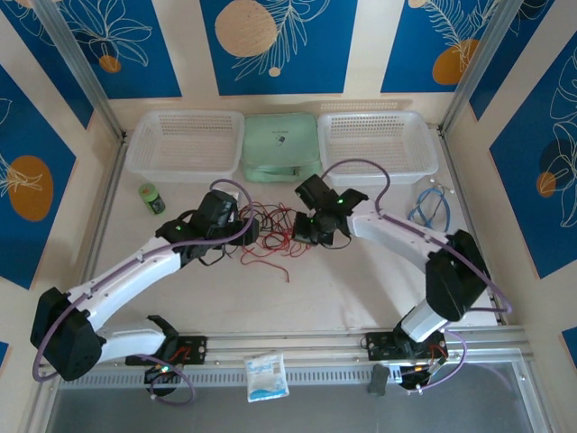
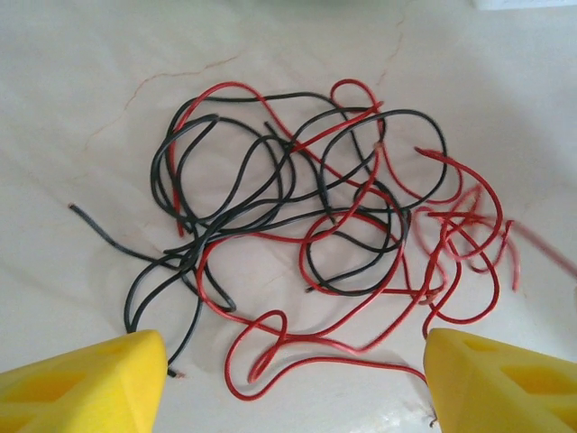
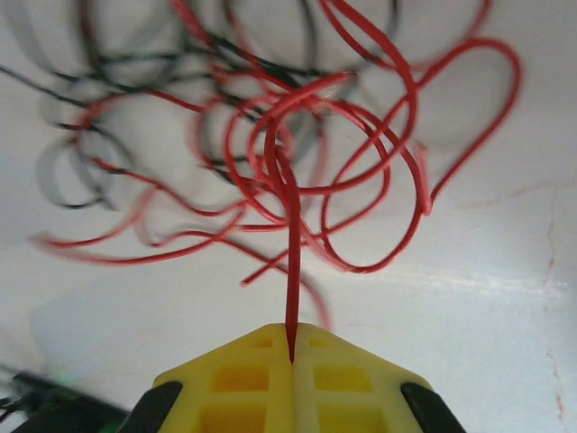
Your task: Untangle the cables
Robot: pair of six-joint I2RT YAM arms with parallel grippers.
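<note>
The cables [image 1: 270,233] lie in one loose tangle of thin red and black wires at mid table, between my two grippers. My left gripper [image 1: 246,229] stands at the tangle's left side. In the left wrist view it [image 2: 296,350] is open, its yellow fingertips [image 2: 135,370] wide apart over a red loop [image 2: 283,319], with nothing between them. Black strands [image 2: 225,194] cross the red ones further out. My right gripper [image 1: 316,227] is at the tangle's right side. It [image 3: 291,341] is shut on a red cable [image 3: 291,234], which runs taut from the pads up into the red loops.
Two white baskets [image 1: 185,144] [image 1: 379,142] and a pale green pouch [image 1: 279,146] line the back edge. A small green object [image 1: 151,198] sits at the left, a light-blue coiled cable [image 1: 431,206] at the right. A white packet [image 1: 267,374] lies on the front rail.
</note>
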